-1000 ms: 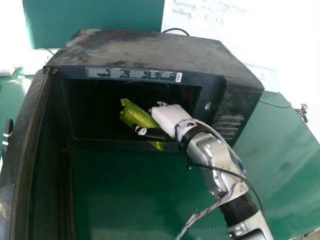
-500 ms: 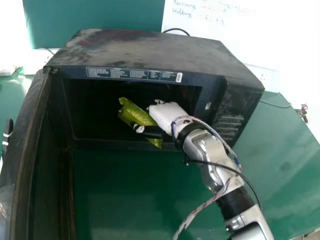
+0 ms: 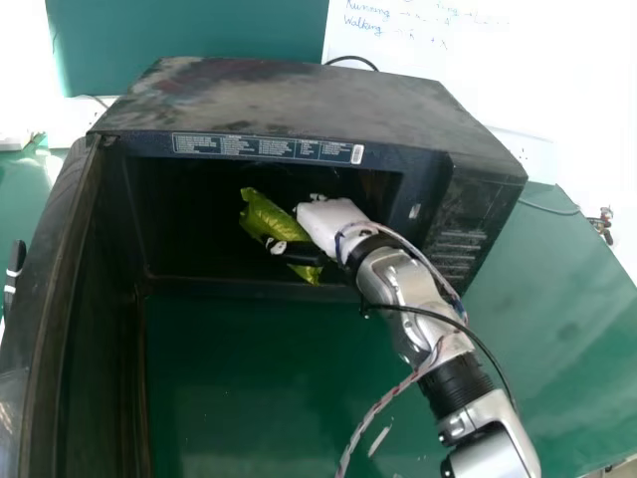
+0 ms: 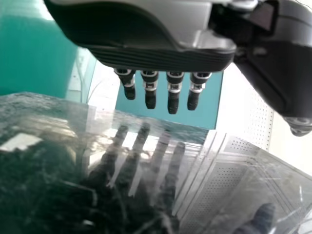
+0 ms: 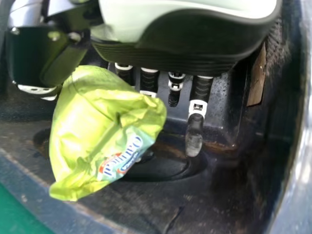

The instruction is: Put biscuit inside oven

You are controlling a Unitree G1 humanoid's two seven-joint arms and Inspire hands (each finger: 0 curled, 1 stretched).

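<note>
The right hand (image 3: 333,225) is inside the open oven (image 3: 214,229), thumb and fingers around the green biscuit packet (image 3: 271,227). In the right wrist view the biscuit packet (image 5: 100,136) hangs tilted between the thumb and fingers of the right hand (image 5: 195,109), above the dark cavity floor; part of its grip is hidden behind the packet. At the left edge of the head view is the left hand (image 3: 14,271), beyond the oven door. The left hand (image 4: 173,92) has its fingers extended over a glossy reflecting surface in the left wrist view.
The oven door (image 3: 75,329) stands swung out on the left. A green table (image 3: 249,388) lies before the oven and extends to its right. Behind are a whiteboard (image 3: 468,80) with writing and a cable. Loose wires run along the right forearm.
The right hand and the packet have shifted slightly deeper into the oven, and the forearm has swung a little to the left. The left hand stays about where it was.
</note>
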